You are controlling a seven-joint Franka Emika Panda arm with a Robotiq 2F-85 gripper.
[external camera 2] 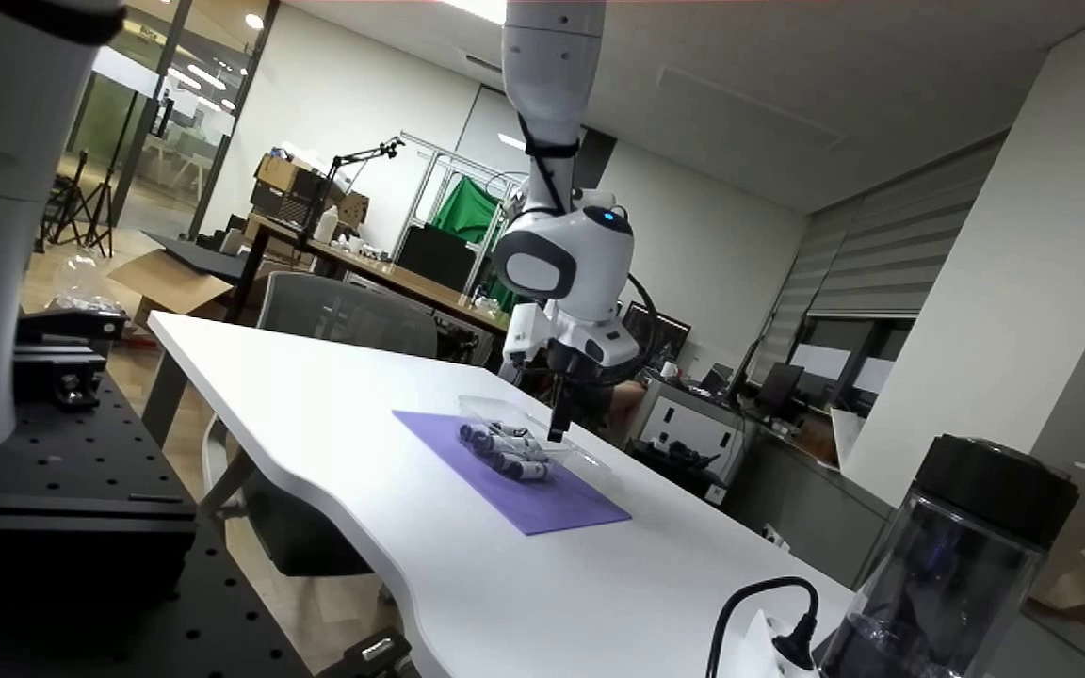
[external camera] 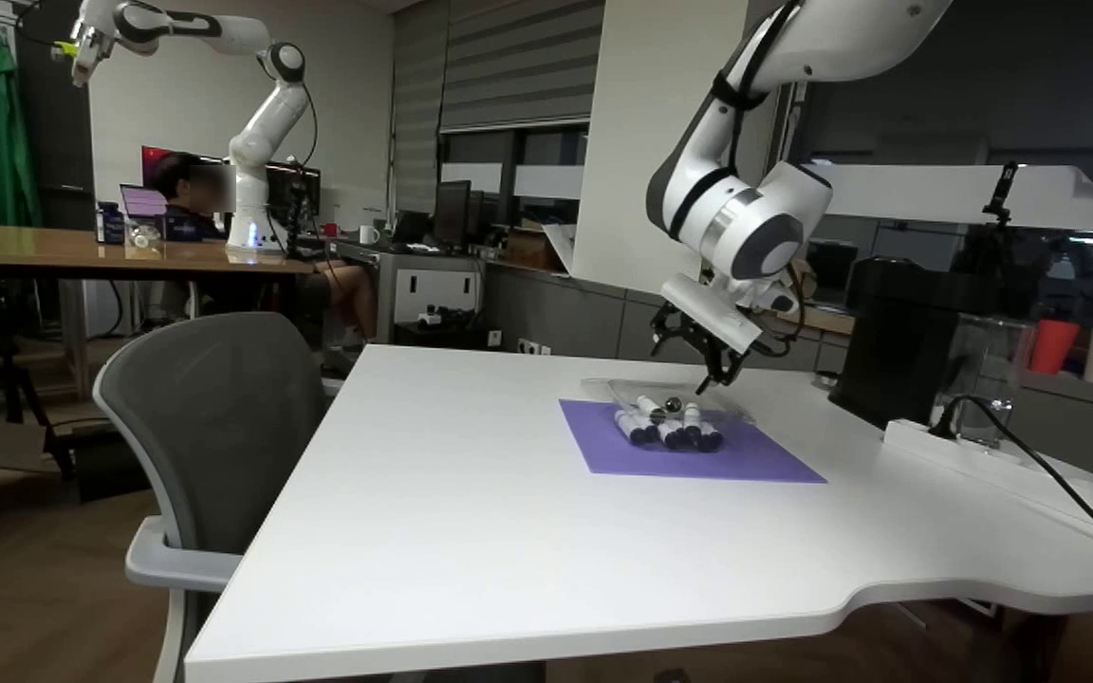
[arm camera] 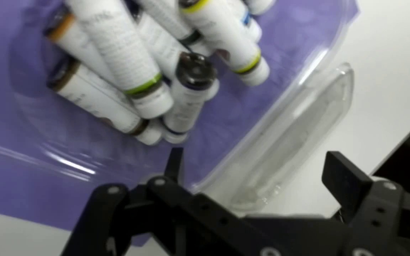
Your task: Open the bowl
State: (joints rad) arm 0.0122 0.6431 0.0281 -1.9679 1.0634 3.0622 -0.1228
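Observation:
The bowl (external camera: 601,388) is a clear plastic container with a side handle, lying on the purple mat (external camera: 755,457). Several white bottles with dark caps (external camera: 670,432) lie in it. It also shows in an exterior view (external camera 2: 486,407) and in the wrist view (arm camera: 249,145). My gripper (external camera: 680,368) is tilted down above the bowl's side and is also seen edge-on in an exterior view (external camera 2: 557,428). In the wrist view my gripper (arm camera: 255,154) is open and empty. Its fingers stand on either side of the clear handle (arm camera: 294,138). I cannot tell whether they touch.
A black container (external camera: 898,346) and a clear jar with a black lid (external camera 2: 957,556) stand on the table (external camera: 471,531). A white power strip (external camera: 983,465) with a black cord lies along its edge. A grey chair (external camera: 214,427) stands beside the table.

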